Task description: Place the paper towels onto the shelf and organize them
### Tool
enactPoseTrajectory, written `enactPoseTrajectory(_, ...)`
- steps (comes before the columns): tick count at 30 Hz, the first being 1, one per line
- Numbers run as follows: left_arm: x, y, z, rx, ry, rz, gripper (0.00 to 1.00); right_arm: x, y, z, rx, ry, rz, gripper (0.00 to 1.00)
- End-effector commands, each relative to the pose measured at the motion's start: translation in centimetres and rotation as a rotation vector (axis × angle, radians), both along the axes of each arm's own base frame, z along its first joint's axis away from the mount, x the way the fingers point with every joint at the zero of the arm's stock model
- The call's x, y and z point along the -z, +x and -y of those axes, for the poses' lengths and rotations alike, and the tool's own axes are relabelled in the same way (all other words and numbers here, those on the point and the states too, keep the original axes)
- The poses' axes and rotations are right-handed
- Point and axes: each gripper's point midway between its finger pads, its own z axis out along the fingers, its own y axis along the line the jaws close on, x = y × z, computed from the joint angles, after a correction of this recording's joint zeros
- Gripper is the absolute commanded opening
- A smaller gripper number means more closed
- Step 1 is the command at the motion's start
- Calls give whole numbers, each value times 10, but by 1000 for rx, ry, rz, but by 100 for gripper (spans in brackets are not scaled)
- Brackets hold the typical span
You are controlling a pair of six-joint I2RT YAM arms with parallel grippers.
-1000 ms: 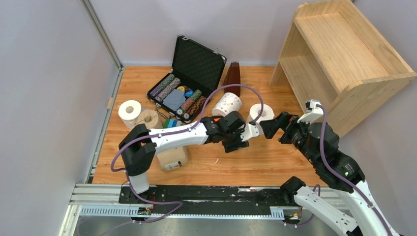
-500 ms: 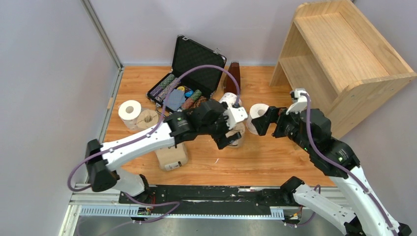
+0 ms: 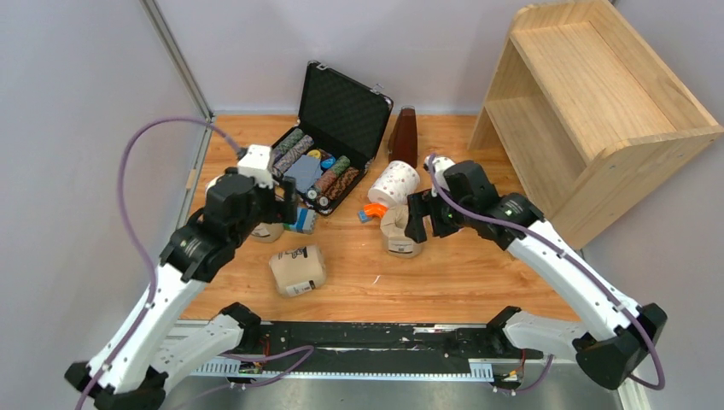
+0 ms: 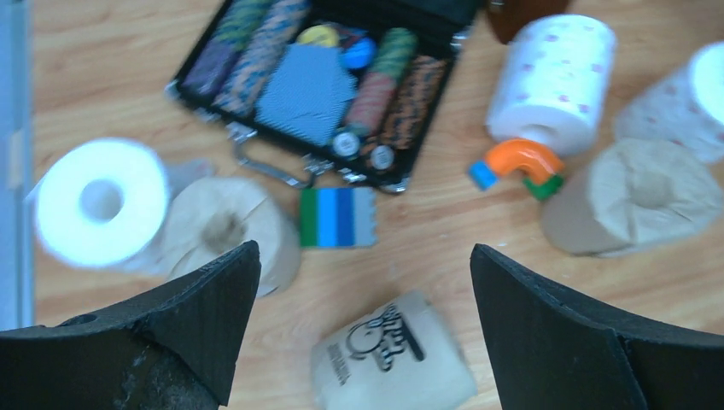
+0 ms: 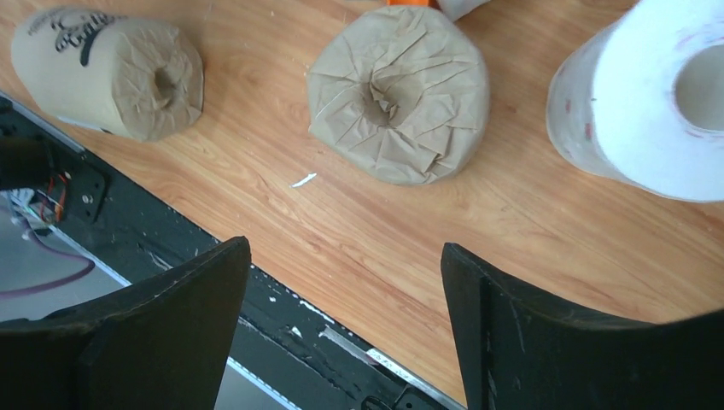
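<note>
My left gripper (image 3: pixel 286 207) is open and empty above the left rolls; in its wrist view (image 4: pixel 363 249) it is over a labelled tan roll (image 4: pixel 393 363) lying on its side, also seen from the top (image 3: pixel 298 270). A white roll (image 4: pixel 101 202) and a tan roll (image 4: pixel 226 231) stand at the left. My right gripper (image 3: pixel 418 219) is open and empty (image 5: pixel 341 249), beside an upright tan roll (image 3: pixel 399 229) (image 5: pixel 397 94). Two dotted white rolls (image 4: pixel 553 81) (image 4: pixel 683 102) are behind it, one lying on its side and one upright; one shows from above (image 3: pixel 394 182). The wooden shelf (image 3: pixel 589 94) stands empty at the far right.
An open black case of poker chips (image 3: pixel 329 128) and a dark brown metronome (image 3: pixel 404 137) stand at the back. A blue-green block (image 4: pixel 338 217) and an orange toy (image 4: pixel 522 162) lie on the table. The black rail (image 5: pixel 282 316) runs along the near edge.
My left arm has swung from the table's middle to the left, leaving a tan roll standing there. My right gripper has moved left and now hides one white roll from above.
</note>
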Motion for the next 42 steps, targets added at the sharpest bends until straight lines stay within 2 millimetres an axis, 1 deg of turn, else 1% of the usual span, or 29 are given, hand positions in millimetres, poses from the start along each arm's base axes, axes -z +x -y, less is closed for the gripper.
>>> enactPoseTrajectory(1,9,-19,-66,-286,-29,26,100,2,1,-23,-132,-25,7,81)
enactPoseTrajectory(2,2,-26,-80,-339,-41,68,100,6,2,-27,-149,-44,4,79)
enactPoseTrajectory(3,8,-30,-87,-361,-33,70,100,10,3,-31,-170,-64,0,77)
enactPoseTrajectory(4,2,-37,-99,-404,-48,110,100,17,2,-37,-196,-89,-8,77)
enactPoseTrajectory(5,6,-40,-104,-423,-43,115,100,21,4,-41,-214,-110,-5,76)
enactPoseTrajectory(6,6,-45,-112,-453,-51,140,100,26,5,-45,-233,-136,-2,76)
enactPoseTrajectory(8,7,-53,-122,-481,-65,175,100,34,9,-50,-265,-192,11,74)
enactPoseTrajectory(13,8,-61,-132,-514,-105,224,100,62,24,-58,-308,-314,2,69)
enactPoseTrajectory(16,7,-60,-131,-510,-113,241,100,80,31,-54,-317,-417,2,67)
enactPoseTrajectory(19,9,-58,-132,-518,-91,233,100,97,31,-49,-319,-477,-21,65)
enactPoseTrajectory(22,11,-56,-129,-503,-79,220,100,106,31,-46,-318,-503,-34,60)
enactPoseTrajectory(26,14,-53,-128,-501,-54,208,100,109,34,-48,-319,-512,-38,55)
enactPoseTrajectory(28,15,-51,-127,-502,-45,203,100,112,36,-49,-317,-518,-45,50)
enactPoseTrajectory(31,16,-50,-125,-492,-40,200,100,118,40,-51,-311,-536,-52,46)
enactPoseTrajectory(34,17,-48,-123,-483,-32,193,100,119,44,-53,-297,-548,-53,45)
enactPoseTrajectory(37,18,-47,-123,-483,-28,188,100,106,43,-60,-298,-541,-35,47)
enactPoseTrajectory(39,19,-47,-123,-484,-25,187,100,90,40,-64,-304,-532,-19,50)
enactPoseTrajectory(42,19,-46,-123,-484,-23,186,100,68,42,-71,-307,-496,26,57)
